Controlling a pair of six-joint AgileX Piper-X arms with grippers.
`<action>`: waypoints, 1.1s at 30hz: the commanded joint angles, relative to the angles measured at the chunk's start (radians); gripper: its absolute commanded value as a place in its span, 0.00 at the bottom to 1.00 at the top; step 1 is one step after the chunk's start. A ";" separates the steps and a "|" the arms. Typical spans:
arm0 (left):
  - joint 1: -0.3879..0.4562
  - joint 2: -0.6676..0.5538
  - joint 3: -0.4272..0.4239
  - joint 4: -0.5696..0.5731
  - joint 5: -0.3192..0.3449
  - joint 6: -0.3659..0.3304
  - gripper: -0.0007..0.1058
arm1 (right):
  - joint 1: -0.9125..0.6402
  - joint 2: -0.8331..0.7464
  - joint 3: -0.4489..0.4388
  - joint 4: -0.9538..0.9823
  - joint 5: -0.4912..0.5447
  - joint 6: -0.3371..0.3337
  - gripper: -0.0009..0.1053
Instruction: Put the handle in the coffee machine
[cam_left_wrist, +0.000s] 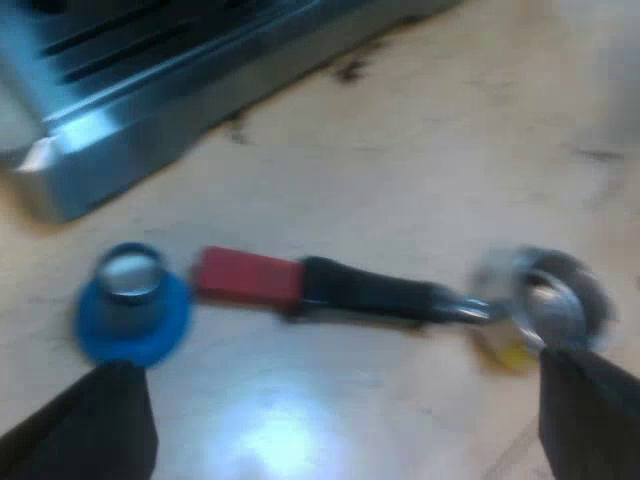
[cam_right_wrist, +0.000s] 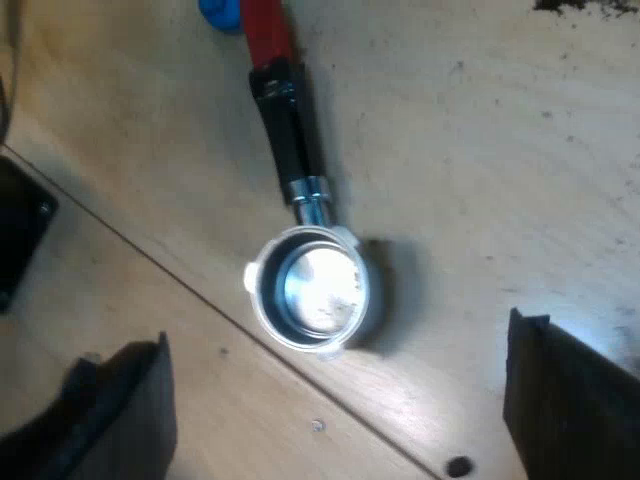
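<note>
Red-ended round metal holder (cam_right_wrist: 297, 160) lies loose on pale wooden worktop (cam_right_wrist: 500, 150), awaiting pickup. Left pincer (cam_left_wrist: 340, 400) and right pincer (cam_right_wrist: 338, 335) hover spread above.

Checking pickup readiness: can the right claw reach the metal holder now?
Likely yes: the open right claw faces the round metal holder with dark, red-ended handle, lying uncovered on the wooden table.

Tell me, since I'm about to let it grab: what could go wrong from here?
1. The blue tamper stands right by the red end of the holder; a grasp there might knock it away.
2. The left pincer and right pincer, both open, face the same loose holder and could clash.
3. Pinched at its round basket, the holder may slip.
</note>
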 joint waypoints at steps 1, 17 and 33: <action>0.001 -0.003 -0.041 0.114 0.079 0.084 0.76 | 0.069 0.032 -0.012 -0.024 0.025 0.127 0.67; -0.191 -0.003 -0.056 0.211 0.098 0.229 0.76 | 0.341 0.172 -0.012 -0.106 0.278 0.617 0.82; -0.226 -0.003 -0.056 0.145 0.097 0.236 0.76 | 0.340 0.402 -0.037 -0.112 0.157 1.249 0.82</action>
